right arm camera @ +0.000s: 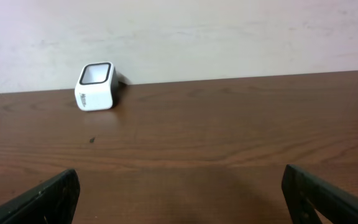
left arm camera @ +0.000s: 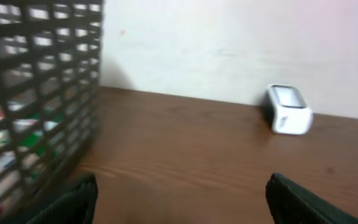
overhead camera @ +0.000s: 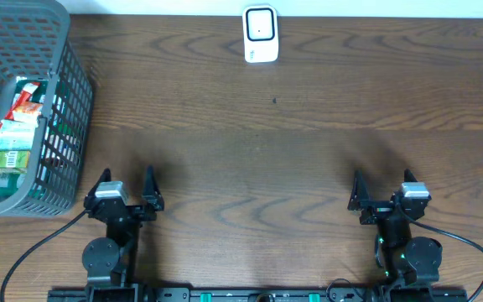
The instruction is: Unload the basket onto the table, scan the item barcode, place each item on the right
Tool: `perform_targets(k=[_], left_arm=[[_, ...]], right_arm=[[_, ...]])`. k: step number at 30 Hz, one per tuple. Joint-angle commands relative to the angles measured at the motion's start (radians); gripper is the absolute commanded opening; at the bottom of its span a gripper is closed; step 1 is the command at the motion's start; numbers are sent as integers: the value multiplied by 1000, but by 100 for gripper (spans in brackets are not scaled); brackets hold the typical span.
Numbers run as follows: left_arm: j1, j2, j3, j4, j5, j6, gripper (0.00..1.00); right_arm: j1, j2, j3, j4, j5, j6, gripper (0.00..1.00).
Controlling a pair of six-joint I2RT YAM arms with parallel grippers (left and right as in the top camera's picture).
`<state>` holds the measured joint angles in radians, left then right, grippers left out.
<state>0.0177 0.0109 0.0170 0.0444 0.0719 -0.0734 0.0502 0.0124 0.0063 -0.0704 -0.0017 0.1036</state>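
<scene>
The dark fingers (left arm camera: 73,200) of the left end effector (overhead camera: 127,176) are seen at the two bottom corners of the left wrist view. They are set far apart with nothing between them, so the jaws are noted as wide and empty. The same is noted for the right end effector (overhead camera: 381,179). Its fingers (right arm camera: 42,198) stand at the lower corners of the right wrist view, spread wide, with only bare wood between them. Both end effectors are placed at the near edge of the surface (overhead camera: 258,151), well apart from each other and pointed toward the far side.

A grey mesh basket (overhead camera: 72,101) is located at the far left of the surface, ahead of and to the left of the left end effector. Packaged items (overhead camera: 25,99) are held inside it, among them a green-and-yellow carton (overhead camera: 2,159) on the nearer side. Their printing is too small to be read.

A white scanner (overhead camera: 260,33), with a dark-framed window on its upper face, is set at the far edge near the centre, against the pale wall (right arm camera: 229,31). It is well apart from the basket and from both end effectors.

A small dark speck (overhead camera: 274,101) is noted on the wood in front of the scanner. The left wrist view is blurred.
</scene>
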Motion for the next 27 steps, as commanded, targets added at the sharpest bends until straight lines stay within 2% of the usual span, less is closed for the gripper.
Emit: perform_targets(k=[1, 6, 13, 21, 27], left_arm=[[2, -6, 22, -21, 135, -132, 87], [2, -3, 123, -147, 166, -255, 88], [2, 127, 388, -389, 206, -253, 87], [2, 466, 812, -677, 209, -217, 87], [2, 838, 1349, -1055, 208, -137, 88]], right_arm=[[4, -6, -1, -4, -4, 15, 99], [4, -6, -1, -4, -4, 15, 99], [4, -6, -1, -4, -4, 15, 99], [4, -6, -1, -4, -4, 15, 99], [4, -6, -1, -4, -4, 15, 99]])
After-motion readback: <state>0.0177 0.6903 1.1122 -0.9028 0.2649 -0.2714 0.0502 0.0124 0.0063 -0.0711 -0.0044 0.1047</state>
